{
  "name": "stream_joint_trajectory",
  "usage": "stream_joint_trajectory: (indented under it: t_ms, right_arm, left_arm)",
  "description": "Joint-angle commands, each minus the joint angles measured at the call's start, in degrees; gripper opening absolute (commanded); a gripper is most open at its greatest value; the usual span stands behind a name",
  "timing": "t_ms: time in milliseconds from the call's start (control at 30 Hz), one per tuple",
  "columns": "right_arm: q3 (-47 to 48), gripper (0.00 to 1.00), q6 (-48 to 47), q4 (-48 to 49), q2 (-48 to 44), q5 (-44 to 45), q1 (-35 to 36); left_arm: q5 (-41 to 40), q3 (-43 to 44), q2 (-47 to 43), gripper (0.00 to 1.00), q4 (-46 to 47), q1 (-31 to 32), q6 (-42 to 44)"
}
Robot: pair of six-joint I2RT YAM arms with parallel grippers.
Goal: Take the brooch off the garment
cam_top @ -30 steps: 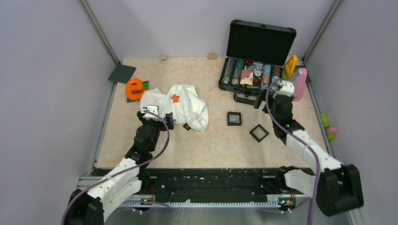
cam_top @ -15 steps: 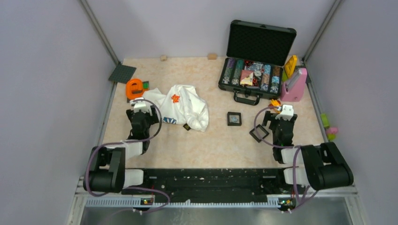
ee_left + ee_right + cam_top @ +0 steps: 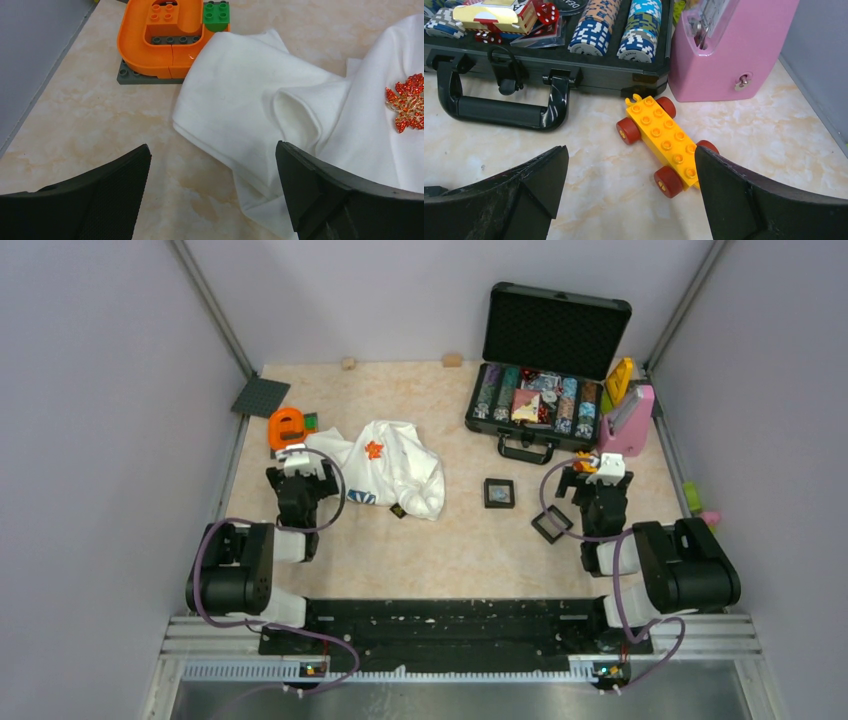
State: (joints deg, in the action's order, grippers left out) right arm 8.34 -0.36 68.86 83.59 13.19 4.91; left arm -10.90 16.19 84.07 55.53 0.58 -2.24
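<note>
White and crumpled, the cloth T-shirt (image 3: 260, 95) lies on the marbled table (image 3: 75, 115) just ahead of my left gripper (image 3: 212, 152), whose jaws stand wide apart, holding nothing. The orange-red leaf-shaped jewelled brooch (image 3: 406, 102) sits on that cloth, at the right edge of the left wrist view. My right gripper (image 3: 629, 152), jaws also spread and empty, faces a yellow toy brick car with red wheels (image 3: 664, 137) near a pink plastic box (image 3: 734, 50).
</note>
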Motion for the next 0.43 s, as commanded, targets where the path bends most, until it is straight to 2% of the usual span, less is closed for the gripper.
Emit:
stream_joint_trajectory:
  t_ms: [0, 400]
  right_arm:
    - [1.5, 0.99, -0.6, 2.3, -0.1, -2.4, -0.7]
    - [1.5, 0.99, -0.7, 2.2, -0.1, -2.4, -0.7]
  left_arm:
    - [1.1, 1.0, -0.1, 0.99, 5.4, -0.2, 0.4]
    - [1.9, 1.3, 0.2, 0.99, 5.4, -2.0, 0.1]
